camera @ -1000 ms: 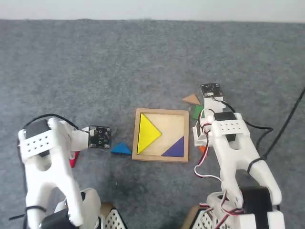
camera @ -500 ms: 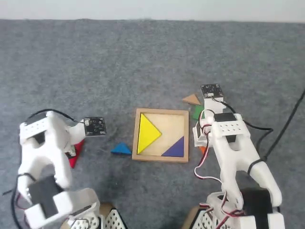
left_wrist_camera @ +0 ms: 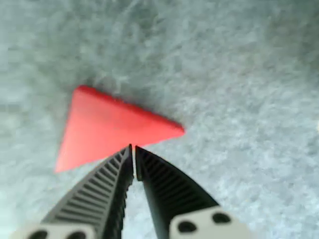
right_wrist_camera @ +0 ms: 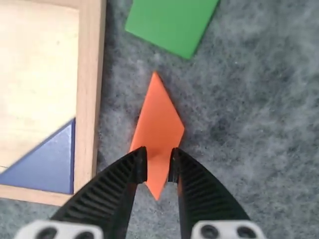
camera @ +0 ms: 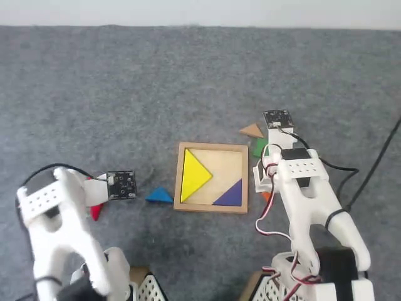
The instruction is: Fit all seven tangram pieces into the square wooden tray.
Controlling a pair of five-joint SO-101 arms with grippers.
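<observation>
Toward the table's [camera: 188,81] left edge, left gripper [left_wrist_camera: 133,149] has its fingers pressed together on nothing, tips over one edge of the red triangle [left_wrist_camera: 109,127]; blue triangle [camera: 159,196] lies just beside the left rim of the wooden tray [camera: 211,208]. Tray sits mid-table holding a yellow triangle [camera: 193,174] along its left wall and a purple triangle [camera: 230,194] in its near right corner. Right of the tray, right gripper [right_wrist_camera: 157,162] has its fingers slightly parted astride one tip of the orange parallelogram [right_wrist_camera: 158,124], contact unclear; green piece [right_wrist_camera: 172,22] and tan triangle [camera: 252,130] lie beyond.
</observation>
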